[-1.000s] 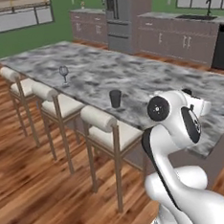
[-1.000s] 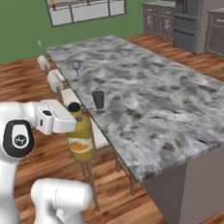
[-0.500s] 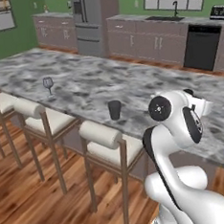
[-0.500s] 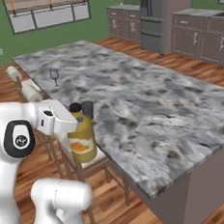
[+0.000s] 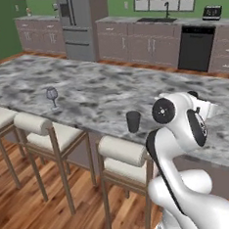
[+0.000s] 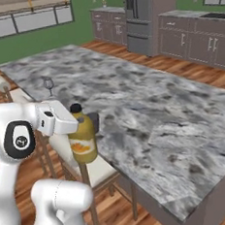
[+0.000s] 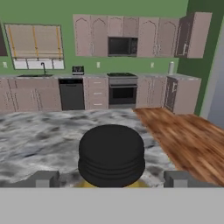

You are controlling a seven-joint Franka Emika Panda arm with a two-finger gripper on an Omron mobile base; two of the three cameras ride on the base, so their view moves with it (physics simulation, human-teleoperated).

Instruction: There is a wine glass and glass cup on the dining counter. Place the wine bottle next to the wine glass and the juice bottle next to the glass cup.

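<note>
Wine glass (image 5: 52, 96) left of glass cup (image 5: 133, 121)

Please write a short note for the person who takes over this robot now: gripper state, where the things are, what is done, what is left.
Gripper: shut on the juice bottle, held upright at the stool side of the dining counter.
Glass cup: on the counter near that edge, close to the bottle.
Wine glass: farther along the same edge.
Done: juice bottle picked up.
Left: set it beside the cup; fetch the wine bottle for the wine glass.
</note>
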